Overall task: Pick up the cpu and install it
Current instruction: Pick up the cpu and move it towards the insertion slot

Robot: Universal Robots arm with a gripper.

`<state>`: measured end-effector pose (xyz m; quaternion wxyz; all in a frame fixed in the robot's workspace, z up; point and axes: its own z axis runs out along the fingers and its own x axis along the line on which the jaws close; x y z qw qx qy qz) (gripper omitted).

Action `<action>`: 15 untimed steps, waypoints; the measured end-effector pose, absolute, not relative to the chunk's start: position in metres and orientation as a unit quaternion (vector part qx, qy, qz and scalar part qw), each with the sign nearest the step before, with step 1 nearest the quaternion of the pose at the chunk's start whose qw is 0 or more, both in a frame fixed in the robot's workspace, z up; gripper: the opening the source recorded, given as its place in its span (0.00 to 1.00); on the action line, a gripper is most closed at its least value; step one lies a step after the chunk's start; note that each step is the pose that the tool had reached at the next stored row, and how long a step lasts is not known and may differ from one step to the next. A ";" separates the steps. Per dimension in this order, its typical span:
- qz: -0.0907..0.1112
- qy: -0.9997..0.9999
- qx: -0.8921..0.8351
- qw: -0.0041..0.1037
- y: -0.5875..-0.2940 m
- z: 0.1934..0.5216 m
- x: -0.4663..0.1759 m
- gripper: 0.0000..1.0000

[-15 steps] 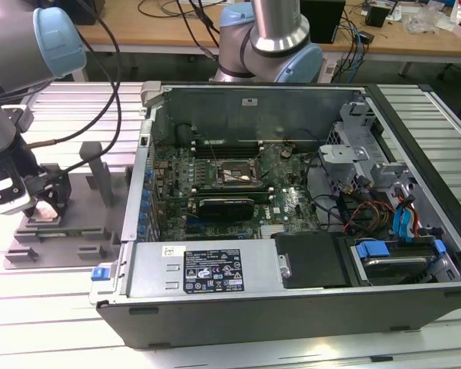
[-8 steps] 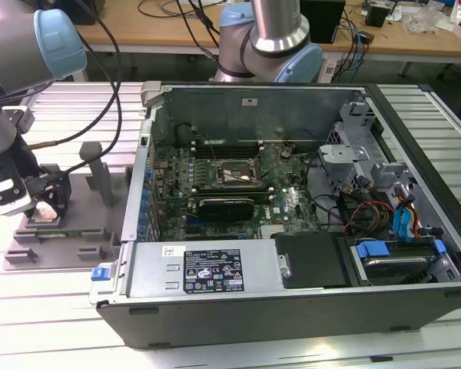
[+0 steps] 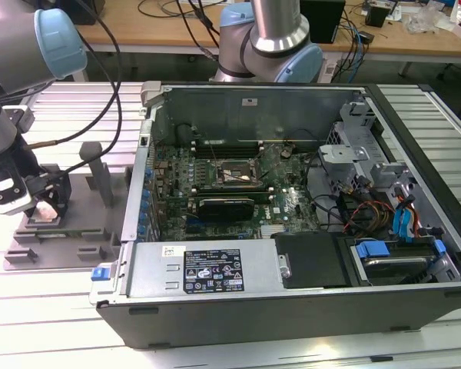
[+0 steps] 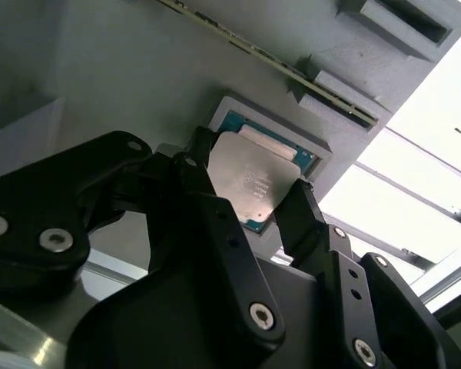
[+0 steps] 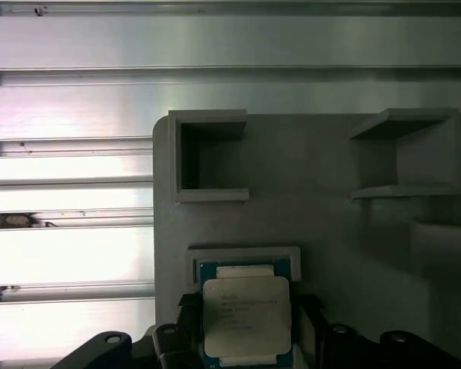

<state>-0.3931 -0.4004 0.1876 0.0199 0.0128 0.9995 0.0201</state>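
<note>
Pick-up step, as I read it: my tool is down over the cpu, straddling it. I can't tell whether I'm clamped on or just bracketing it. The cpu lies flat in its recess, near the edge of the tray farthest from the case. The recess walls hug it, so I judge it needs a straight, level lift. Raised blocks stand nearby; above looks open. The socket sits deep inside the case walls.

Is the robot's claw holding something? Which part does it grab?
The gripper seems to pinch the cpu by two opposite side edges, while the cpu lies in a pocket of the grey tray.
</note>
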 end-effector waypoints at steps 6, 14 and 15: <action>0.020 1.000 0.013 0.020 -0.398 0.188 -0.394 0.60; 0.020 1.000 0.013 0.020 -0.399 0.188 -0.394 0.60; 0.020 1.000 0.013 0.020 -0.399 0.188 -0.394 0.60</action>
